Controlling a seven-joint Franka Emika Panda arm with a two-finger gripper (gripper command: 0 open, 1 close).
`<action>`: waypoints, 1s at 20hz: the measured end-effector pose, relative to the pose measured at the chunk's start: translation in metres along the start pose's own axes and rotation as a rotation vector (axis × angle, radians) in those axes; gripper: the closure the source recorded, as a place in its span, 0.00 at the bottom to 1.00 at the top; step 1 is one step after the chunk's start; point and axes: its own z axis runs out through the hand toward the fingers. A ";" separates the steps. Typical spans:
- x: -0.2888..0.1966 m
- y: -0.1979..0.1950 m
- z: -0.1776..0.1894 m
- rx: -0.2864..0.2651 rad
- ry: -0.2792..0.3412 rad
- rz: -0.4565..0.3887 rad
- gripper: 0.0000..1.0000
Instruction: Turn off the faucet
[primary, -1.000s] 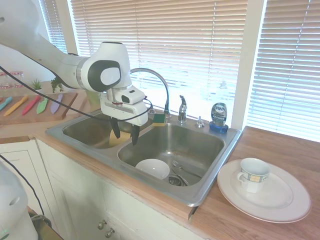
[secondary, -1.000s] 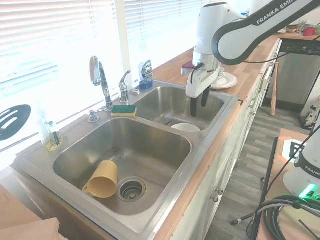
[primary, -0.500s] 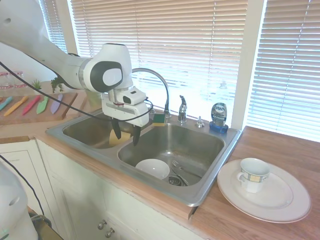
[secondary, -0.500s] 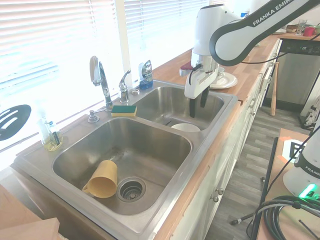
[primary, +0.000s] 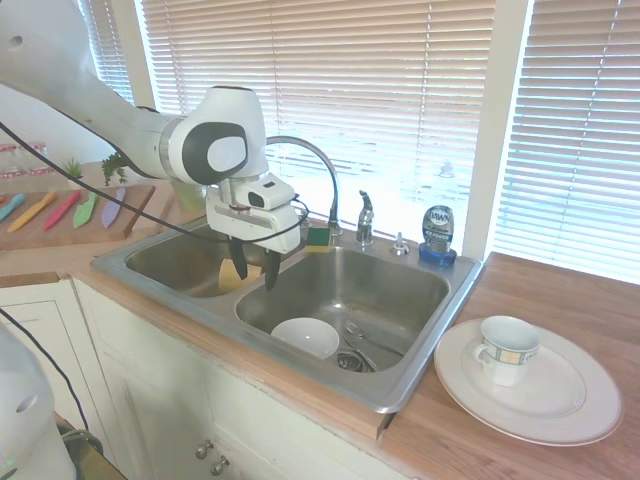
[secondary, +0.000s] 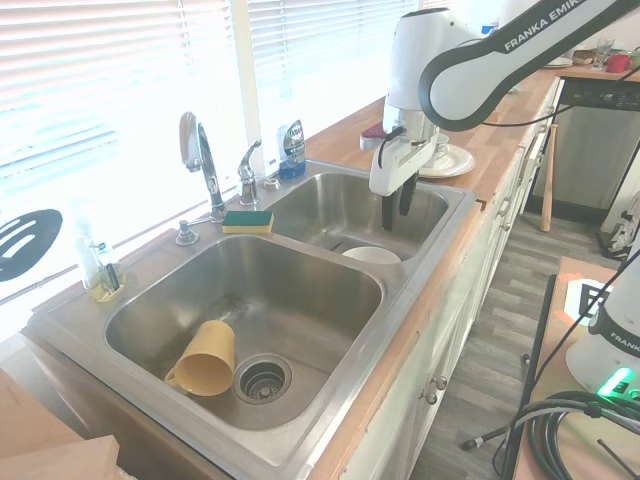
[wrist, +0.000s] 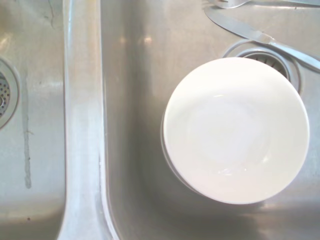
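The faucet has a tall arched chrome spout (primary: 322, 165) (secondary: 203, 158) at the back of the sink. Its short lever handle (primary: 365, 214) (secondary: 248, 168) stands upright just beside the spout. My gripper (primary: 255, 271) (secondary: 396, 208) hangs open and empty over the front of the sink, above the divider (wrist: 82, 125) between the two basins. It is well short of the handle and touches nothing. In the wrist view a white bowl (wrist: 235, 130) lies straight below.
The white bowl (primary: 306, 337) (secondary: 371, 255) and cutlery (wrist: 260, 35) lie in one basin, a yellow cup (secondary: 205, 358) in the other. A green sponge (primary: 318, 237) (secondary: 247, 220) and blue soap bottle (primary: 438, 232) (secondary: 291, 145) flank the faucet. A plate (primary: 570, 400) with a mug (primary: 507, 350) sits on the counter.
The gripper has shifted slightly over the sink toward the faucet side, and its fingers stand a little closer together. Nothing else has moved.
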 end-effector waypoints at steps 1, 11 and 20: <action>0.000 0.000 0.000 0.000 0.000 0.000 1.00; 0.002 0.000 0.001 0.001 0.000 0.005 1.00; 0.034 -0.041 -0.016 0.030 0.055 0.042 1.00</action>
